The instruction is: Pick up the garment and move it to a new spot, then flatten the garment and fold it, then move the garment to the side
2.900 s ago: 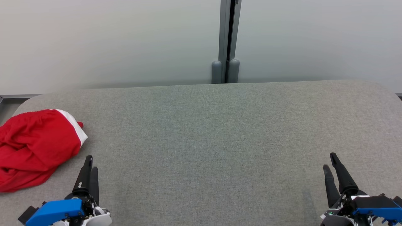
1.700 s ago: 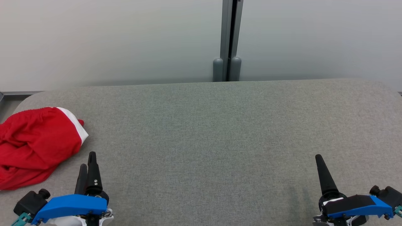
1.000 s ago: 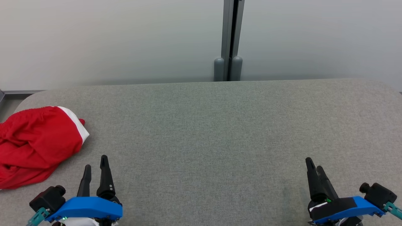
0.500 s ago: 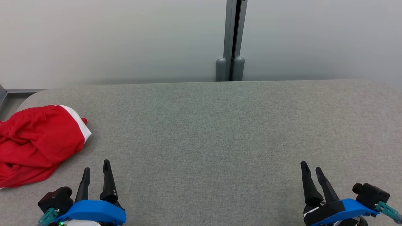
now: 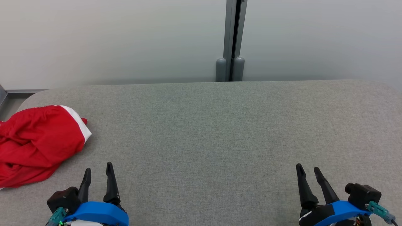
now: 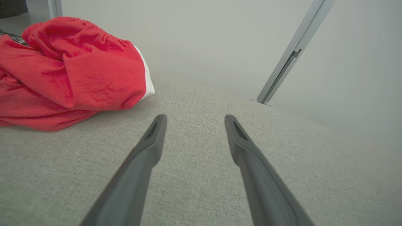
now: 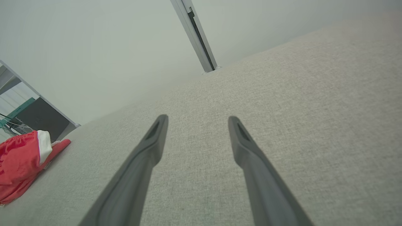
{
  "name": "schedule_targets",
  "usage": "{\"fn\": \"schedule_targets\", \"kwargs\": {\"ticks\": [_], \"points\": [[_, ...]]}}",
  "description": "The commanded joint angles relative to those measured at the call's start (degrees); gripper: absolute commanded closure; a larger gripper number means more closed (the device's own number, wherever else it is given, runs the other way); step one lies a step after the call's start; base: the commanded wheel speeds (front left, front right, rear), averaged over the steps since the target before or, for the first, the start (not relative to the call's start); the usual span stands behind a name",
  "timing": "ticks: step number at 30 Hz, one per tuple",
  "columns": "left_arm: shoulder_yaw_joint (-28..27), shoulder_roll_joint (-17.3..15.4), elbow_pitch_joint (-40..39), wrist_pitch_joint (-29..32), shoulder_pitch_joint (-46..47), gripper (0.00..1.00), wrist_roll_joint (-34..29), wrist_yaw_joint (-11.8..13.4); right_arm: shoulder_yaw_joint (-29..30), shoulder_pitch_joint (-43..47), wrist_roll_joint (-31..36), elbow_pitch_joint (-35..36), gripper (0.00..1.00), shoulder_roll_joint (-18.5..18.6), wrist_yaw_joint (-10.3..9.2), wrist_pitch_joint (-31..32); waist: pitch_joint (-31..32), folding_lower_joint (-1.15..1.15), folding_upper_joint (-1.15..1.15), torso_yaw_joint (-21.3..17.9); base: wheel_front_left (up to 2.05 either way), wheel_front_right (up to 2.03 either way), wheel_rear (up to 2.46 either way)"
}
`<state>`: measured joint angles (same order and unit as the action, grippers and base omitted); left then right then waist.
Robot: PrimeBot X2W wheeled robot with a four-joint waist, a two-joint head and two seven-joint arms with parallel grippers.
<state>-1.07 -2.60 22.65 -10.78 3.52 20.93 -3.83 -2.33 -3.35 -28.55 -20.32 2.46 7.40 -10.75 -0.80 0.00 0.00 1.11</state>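
The garment [image 5: 36, 142] is a crumpled red piece with a white band, lying bunched at the far left of the grey table [image 5: 207, 125]. In the left wrist view the garment [image 6: 69, 72] sits up and to the left of my fingers; the right wrist view catches the garment [image 7: 22, 161] far off at the left edge. My left gripper [image 5: 98, 168] hovers open near the front edge, just right of the cloth and apart from it. At the front right my right gripper [image 5: 307, 169] is open too, nothing between its fingers.
A pale wall runs behind the table, with a grey vertical post [image 5: 231, 40] at its middle. The table's left end is rounded, and the garment lies close to that edge. Dark equipment [image 7: 40, 117] stands beyond the table's left end.
Both grippers have turned at the wrist, so their two fingers now show side by side with a gap. Both have stayed near the front edge. The garment has stayed put.
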Motion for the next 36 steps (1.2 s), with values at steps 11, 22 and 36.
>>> {"fn": "schedule_targets", "kwargs": {"ticks": [11, 22, 36], "points": [[-0.01, -0.33, 0.66, -1.82, 1.29, 0.00, -6.12, 0.20, -0.27, -0.63, 7.27, -0.51, 0.00, 0.55, 0.13, -1.85, -0.04, 0.00, 0.00, 0.45, 0.00, 0.00, 0.00], [0.03, -0.33, 2.00, -3.13, 1.60, 0.00, -9.40, -0.20, -0.80, -0.74, 12.05, -1.48, 0.00, 0.58, 0.14, -3.08, -0.14, 0.00, 0.00, 0.73, 0.00, 0.00, 0.00], [-1.14, -0.35, 4.13, -4.49, 1.77, 0.00, -11.02, -0.08, -1.37, -0.94, 18.28, -3.21, 0.00, 0.63, 0.15, -4.56, -0.03, 0.00, 0.00, 0.94, 0.00, 0.00, 0.00]]}}
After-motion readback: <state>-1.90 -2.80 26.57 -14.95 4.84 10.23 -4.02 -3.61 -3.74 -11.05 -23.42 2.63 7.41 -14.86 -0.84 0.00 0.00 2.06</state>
